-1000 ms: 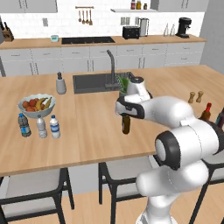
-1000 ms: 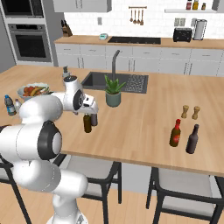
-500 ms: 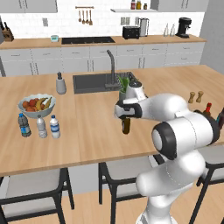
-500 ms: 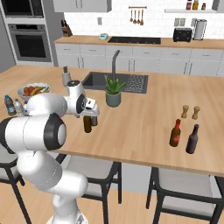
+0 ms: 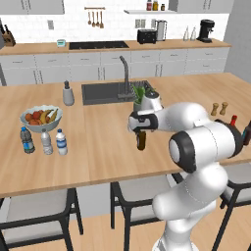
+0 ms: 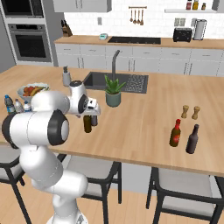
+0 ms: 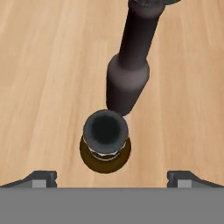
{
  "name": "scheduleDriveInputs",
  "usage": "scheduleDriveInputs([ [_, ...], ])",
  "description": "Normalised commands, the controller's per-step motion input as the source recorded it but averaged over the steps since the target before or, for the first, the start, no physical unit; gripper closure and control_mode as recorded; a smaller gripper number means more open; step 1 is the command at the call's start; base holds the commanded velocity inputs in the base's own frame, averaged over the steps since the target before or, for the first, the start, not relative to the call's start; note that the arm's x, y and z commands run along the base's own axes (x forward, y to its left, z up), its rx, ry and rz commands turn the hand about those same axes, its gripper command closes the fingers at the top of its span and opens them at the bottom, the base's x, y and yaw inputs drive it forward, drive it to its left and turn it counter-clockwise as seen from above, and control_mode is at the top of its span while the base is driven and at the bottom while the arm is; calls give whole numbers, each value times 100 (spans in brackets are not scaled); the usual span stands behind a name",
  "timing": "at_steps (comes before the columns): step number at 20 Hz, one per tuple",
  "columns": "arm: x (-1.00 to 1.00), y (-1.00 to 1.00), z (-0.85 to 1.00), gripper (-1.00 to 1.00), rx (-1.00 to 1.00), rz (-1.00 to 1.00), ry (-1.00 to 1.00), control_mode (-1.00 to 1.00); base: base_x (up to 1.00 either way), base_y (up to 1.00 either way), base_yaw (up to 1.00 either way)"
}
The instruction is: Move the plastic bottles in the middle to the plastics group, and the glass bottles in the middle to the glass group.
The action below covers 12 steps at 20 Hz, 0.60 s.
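An amber-brown glass bottle (image 5: 141,140) (image 6: 87,124) stands mid-counter near the front edge. In the hand view I look straight down its dark mouth (image 7: 105,130). A darker maroon-brown bottle (image 7: 129,72) (image 6: 94,120) stands close beside it. My gripper (image 5: 140,128) (image 6: 89,112) (image 7: 111,177) hovers open just above the amber bottle's neck, fingertips (image 7: 43,177) wide apart and touching nothing. The bright-blue-labelled water bottle (image 5: 61,142) stands at the left beside the dark-blue-labelled bottle (image 5: 27,140) and the grey-labelled one (image 5: 45,142). The red-capped brown bottle (image 6: 175,133) and the near-black bottle (image 6: 192,139) stand at the right.
A fruit bowl (image 5: 40,117) sits behind the plastic bottles. A potted plant (image 6: 113,92) and the sink (image 5: 103,92) lie just beyond the gripper. Wooden salt and pepper shakers (image 6: 190,112) stand behind the glass group. A grey dispenser (image 5: 68,94) stands left of the sink.
The hand has stayed over the amber bottle; the arm and hand have shifted slightly. The bottles have not moved.
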Motion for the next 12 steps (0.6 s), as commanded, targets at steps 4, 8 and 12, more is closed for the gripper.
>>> scheduleDriveInputs([
  [4,14,0,-27,-100,0,4,0,-100,0,0,0],
  [8,10,0,-10,-100,0,2,0,-100,0,0,0],
  [12,6,0,-1,-100,0,0,0,-100,0,0,0],
])
